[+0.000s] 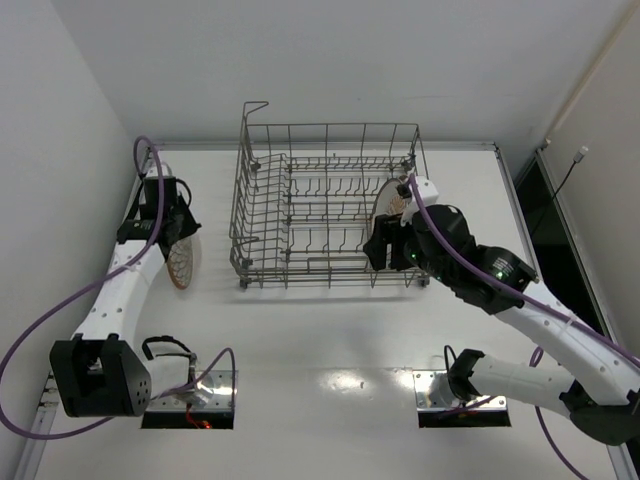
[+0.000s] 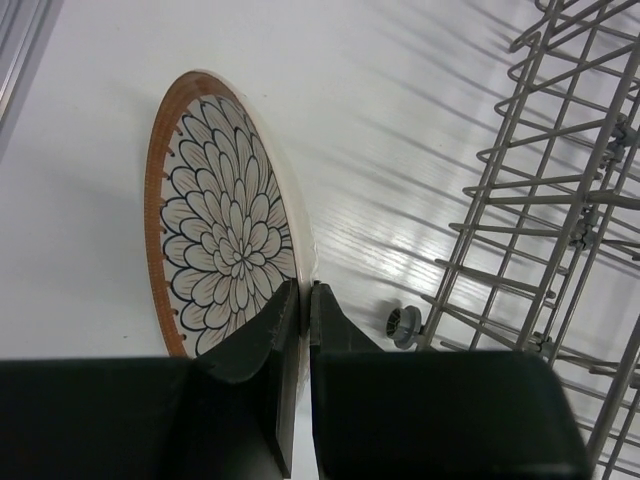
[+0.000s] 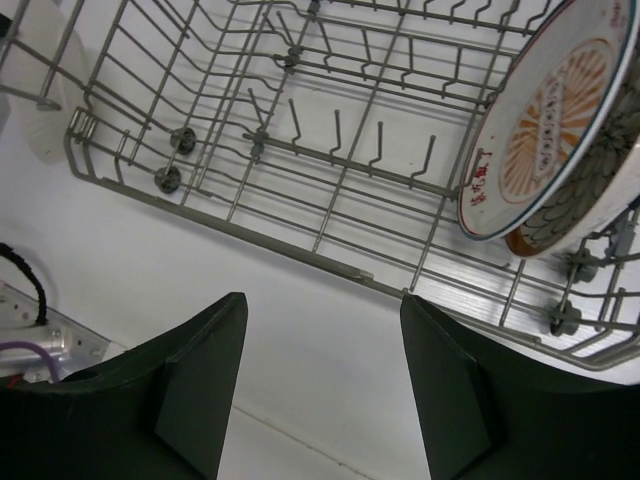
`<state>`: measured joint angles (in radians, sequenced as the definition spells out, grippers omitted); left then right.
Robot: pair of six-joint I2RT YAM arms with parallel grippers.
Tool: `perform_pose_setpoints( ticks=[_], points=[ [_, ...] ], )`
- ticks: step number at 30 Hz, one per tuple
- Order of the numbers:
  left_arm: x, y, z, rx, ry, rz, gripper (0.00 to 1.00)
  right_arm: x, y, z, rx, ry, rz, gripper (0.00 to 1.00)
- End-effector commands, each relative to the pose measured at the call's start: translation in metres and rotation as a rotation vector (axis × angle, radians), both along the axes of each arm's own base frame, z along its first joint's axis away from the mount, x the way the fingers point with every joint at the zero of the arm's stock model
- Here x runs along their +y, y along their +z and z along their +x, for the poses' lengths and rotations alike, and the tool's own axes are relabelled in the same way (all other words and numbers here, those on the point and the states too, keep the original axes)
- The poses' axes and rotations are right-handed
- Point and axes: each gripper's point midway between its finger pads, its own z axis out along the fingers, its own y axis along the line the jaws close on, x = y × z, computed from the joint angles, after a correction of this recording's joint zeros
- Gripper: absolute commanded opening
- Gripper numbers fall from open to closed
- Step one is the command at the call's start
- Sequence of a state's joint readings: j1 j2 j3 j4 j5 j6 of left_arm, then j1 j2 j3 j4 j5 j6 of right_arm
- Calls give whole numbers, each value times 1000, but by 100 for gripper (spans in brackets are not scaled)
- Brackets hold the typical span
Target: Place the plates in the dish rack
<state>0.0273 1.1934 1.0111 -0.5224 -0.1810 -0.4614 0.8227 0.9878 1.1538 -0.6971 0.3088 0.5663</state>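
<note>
Jaws of left gripper (image 2: 303, 292) clenched on rim of petal-pattern plate (image 2: 225, 250), held on edge left of dish rack (image 1: 243, 210), apart from it. Right gripper (image 3: 322, 302) spread wide, empty, by rack's near rail; sunburst plate (image 3: 555, 130) leans inside rack's right end.

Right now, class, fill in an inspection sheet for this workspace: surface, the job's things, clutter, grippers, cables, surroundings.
Surface: white table, glossy.
Job's things: dish rack mid-table; sunburst plate stands on edge at its right end, with what seems to be another plate behind it; flower-pattern plate is held on edge outside the rack, to its left.
Clutter: nothing seen.
Grippers: left gripper shut on the flower-pattern plate's rim; right gripper open and empty, by the rack's near rail.
Cables: purple cables run along both arms.
Surroundings: white walls.
</note>
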Motion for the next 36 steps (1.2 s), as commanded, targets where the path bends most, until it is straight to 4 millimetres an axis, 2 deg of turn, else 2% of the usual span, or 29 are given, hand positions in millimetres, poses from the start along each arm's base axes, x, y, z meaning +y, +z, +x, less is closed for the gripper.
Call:
perform_pose_setpoints(
  ticks=[1,3,4,5,10,11,13,15,17,18,19,24,27,28,29,30,31,33,35,36],
  points=[
    [5,53,13,-191,30,26,0,22,14,0,-39,76,85,60],
    [7,55,9,-194,39,32,0,28,14,-3,-39,103,99,60],
    [9,64,8,-217,51,40,0,29,16,-2,-50,107,99,56],
    [9,69,6,-234,56,32,0,33,15,-1,-49,117,105,48],
    [9,86,-1,-262,63,41,0,48,14,-7,-40,170,116,41],
    [8,87,-4,-264,68,33,0,48,12,-6,-41,170,117,33],
    [10,93,-8,-275,78,40,0,55,13,-9,-48,192,132,26],
    [10,103,-11,-297,90,22,0,61,17,-14,-66,228,147,26],
    [11,126,-18,-348,103,17,0,64,25,-18,-91,252,168,26],
    [11,131,-19,-352,103,17,0,65,27,-17,-97,252,174,26],
    [11,153,-22,-400,104,15,0,67,27,-20,-97,263,175,26],
    [10,195,-26,-463,112,-4,0,76,28,-20,-106,275,182,26],
    [6,208,-25,-486,97,-26,0,83,29,-19,-118,286,196,26],
    [5,203,-23,-468,102,-33,0,86,31,-21,-124,295,203,25],
    [3,209,-24,-481,91,-40,0,89,33,-19,-131,295,211,25],
    [3,213,-24,-493,95,-49,0,93,41,-22,-145,307,229,25],
    [3,213,-24,-493,95,-49,0,99,36,-21,-138,317,223,25],
    [-1,222,-25,-515,82,-70,0,108,50,-20,-172,331,246,25],
    [-4,222,-20,-510,74,-87,0,121,49,-17,-186,352,225,25],
    [-5,222,-19,-512,77,-95,0,127,62,-14,-213,352,254,25]
  ],
)
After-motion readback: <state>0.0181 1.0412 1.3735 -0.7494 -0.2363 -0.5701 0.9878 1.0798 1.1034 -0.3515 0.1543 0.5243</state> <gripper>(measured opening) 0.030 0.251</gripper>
